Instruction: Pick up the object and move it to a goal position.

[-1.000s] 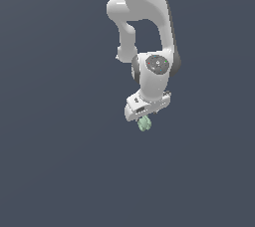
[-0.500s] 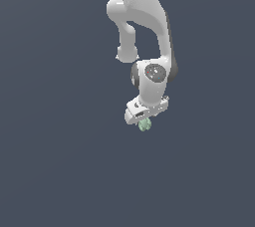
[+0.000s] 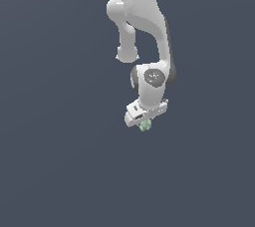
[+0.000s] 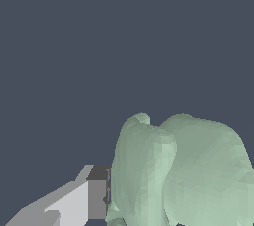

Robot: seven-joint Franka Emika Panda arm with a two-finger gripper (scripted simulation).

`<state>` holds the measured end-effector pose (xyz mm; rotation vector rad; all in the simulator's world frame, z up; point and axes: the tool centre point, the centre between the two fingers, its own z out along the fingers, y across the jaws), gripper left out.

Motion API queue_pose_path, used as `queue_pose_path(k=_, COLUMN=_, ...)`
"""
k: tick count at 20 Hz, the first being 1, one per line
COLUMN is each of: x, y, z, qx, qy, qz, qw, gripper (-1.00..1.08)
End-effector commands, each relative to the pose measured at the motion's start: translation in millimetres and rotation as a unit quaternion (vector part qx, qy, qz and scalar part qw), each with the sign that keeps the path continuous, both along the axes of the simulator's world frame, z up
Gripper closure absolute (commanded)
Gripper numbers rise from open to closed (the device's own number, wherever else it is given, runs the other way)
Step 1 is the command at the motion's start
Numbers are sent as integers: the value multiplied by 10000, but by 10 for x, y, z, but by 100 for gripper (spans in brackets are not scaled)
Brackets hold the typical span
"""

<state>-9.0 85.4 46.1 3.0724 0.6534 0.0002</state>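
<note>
In the exterior view we see the arm (image 3: 142, 32) cut off by the top edge, and the object (image 3: 145, 126) is too small to make out its shape, its upper part hidden under the tool (image 3: 144, 123). In the wrist view the object (image 4: 183, 170) runs off the picture's edges, and we see only one finger (image 4: 96, 193), itself cut by the frame.

A pale mint-green object (image 3: 145, 126), a white hand (image 3: 144, 121), plain slate-grey backdrop (image 3: 55, 161).
</note>
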Motion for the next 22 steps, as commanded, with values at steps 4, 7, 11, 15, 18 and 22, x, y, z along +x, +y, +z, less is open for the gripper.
queue_pose_path(k=4, x=-1, y=8, z=-8, qx=2, qy=2, qz=6, qw=10000, gripper=108)
queue_pose_path(k=7, x=-3, y=4, z=-1, qx=0, qy=2, qz=4, qw=10000, gripper=108)
queue_pose_path(k=11, x=0, y=-12, z=47, qx=0, qy=2, qz=4, qw=10000, gripper=108)
queue_pose_path(k=15, x=9, y=-59, z=194, qx=0, qy=2, qz=4, qw=10000, gripper=108)
queue_pose_path(k=18, x=20, y=-117, z=372, qx=0, qy=2, qz=4, qw=10000, gripper=108)
queue_pose_path(k=22, x=40, y=-217, z=695, qx=1, qy=2, qz=7, qw=10000, gripper=108)
